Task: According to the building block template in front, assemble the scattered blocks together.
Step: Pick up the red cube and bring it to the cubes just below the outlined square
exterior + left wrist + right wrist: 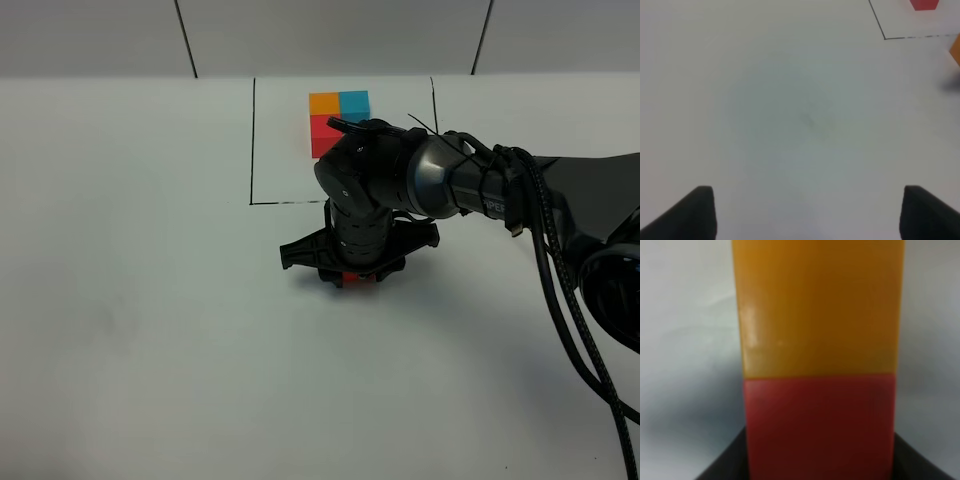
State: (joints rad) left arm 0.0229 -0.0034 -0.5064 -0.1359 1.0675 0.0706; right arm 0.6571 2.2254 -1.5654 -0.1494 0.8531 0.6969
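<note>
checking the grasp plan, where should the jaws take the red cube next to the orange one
On its two free opposite side faces, from straight above: the red cube lies flat on the table and the orange cube sits flush against another face.

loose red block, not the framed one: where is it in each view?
Exterior high: loose red block under the right tool, just outside the drawn frame.
Left wrist: not in it; the red there is the template cube inside the frame.
Right wrist: between the tool's fingers, flush against the orange block.
Landmark: frame corner, exterior high and left wrist.
</note>
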